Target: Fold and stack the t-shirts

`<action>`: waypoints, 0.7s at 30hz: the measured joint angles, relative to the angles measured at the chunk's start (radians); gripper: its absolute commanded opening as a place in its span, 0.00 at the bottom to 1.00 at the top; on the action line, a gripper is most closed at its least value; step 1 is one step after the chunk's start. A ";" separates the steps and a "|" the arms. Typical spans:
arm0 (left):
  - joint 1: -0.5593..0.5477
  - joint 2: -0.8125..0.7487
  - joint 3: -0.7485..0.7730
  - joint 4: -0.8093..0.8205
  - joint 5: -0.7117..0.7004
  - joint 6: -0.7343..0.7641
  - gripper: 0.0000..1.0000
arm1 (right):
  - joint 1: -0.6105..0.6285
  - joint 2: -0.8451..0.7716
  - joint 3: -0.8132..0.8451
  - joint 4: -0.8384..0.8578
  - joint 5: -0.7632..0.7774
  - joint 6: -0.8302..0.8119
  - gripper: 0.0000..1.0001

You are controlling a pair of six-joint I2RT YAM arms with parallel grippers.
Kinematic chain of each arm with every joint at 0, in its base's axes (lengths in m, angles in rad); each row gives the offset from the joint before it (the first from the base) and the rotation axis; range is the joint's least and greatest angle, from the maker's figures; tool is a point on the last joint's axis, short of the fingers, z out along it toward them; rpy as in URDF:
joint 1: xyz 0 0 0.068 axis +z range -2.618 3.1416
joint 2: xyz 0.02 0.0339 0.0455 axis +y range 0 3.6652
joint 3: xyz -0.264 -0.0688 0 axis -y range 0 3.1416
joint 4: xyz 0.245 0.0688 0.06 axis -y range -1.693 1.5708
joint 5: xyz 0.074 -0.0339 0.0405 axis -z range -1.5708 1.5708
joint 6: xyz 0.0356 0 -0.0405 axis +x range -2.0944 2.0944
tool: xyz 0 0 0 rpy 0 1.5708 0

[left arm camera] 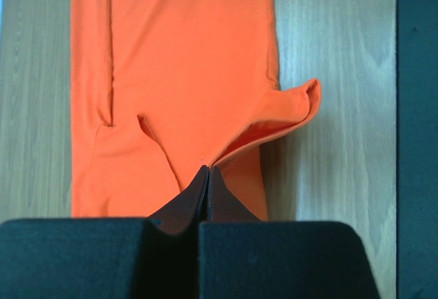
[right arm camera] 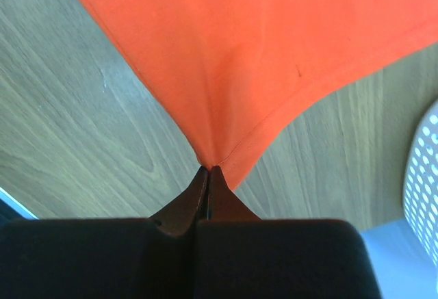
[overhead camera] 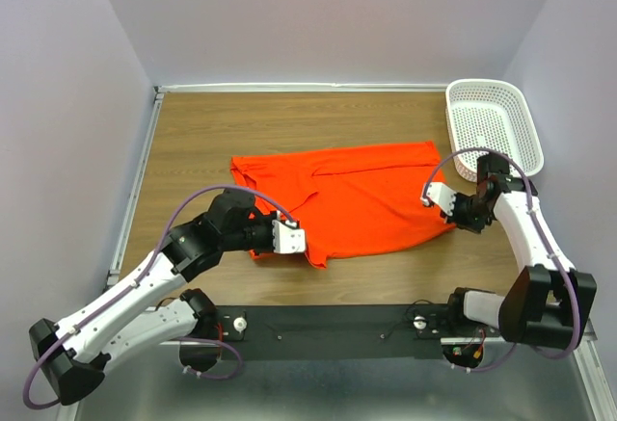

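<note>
One bright orange-red t-shirt [overhead camera: 357, 199] lies spread across the middle of the wooden table, partly folded along its far edge. My left gripper [overhead camera: 289, 239] is at the shirt's near-left corner, shut on the fabric. In the left wrist view the cloth [left arm camera: 185, 59] rises to the closed tips [left arm camera: 207, 169], and a flap [left arm camera: 298, 107] curls up to their right. My right gripper [overhead camera: 436, 197] is at the shirt's right edge, shut on the hem. The right wrist view shows the shirt [right arm camera: 260, 46] pulled into a point at the tips [right arm camera: 209, 169].
A white perforated basket [overhead camera: 521, 118] stands at the back right corner, close behind the right arm; its rim [right arm camera: 421, 176] shows at the right edge of the right wrist view. Grey walls enclose the table [overhead camera: 193, 142] on three sides. A black rail [overhead camera: 328, 325] runs along the near edge.
</note>
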State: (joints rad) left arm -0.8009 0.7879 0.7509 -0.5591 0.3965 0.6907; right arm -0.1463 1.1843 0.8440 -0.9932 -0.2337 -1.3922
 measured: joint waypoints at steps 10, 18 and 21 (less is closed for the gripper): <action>0.000 -0.005 -0.010 0.082 -0.086 -0.045 0.00 | 0.000 0.202 0.103 0.021 -0.044 0.035 0.01; 0.000 0.028 -0.010 0.117 -0.162 -0.039 0.00 | 0.000 0.317 0.163 0.065 -0.042 0.099 0.01; 0.000 0.028 -0.010 0.135 -0.188 -0.032 0.00 | -0.002 0.354 0.176 0.082 -0.042 0.115 0.01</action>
State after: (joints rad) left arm -0.8005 0.8162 0.7406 -0.4236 0.2089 0.6582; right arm -0.1478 1.5387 1.0199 -0.9112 -0.2756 -1.2770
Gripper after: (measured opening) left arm 0.007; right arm 0.009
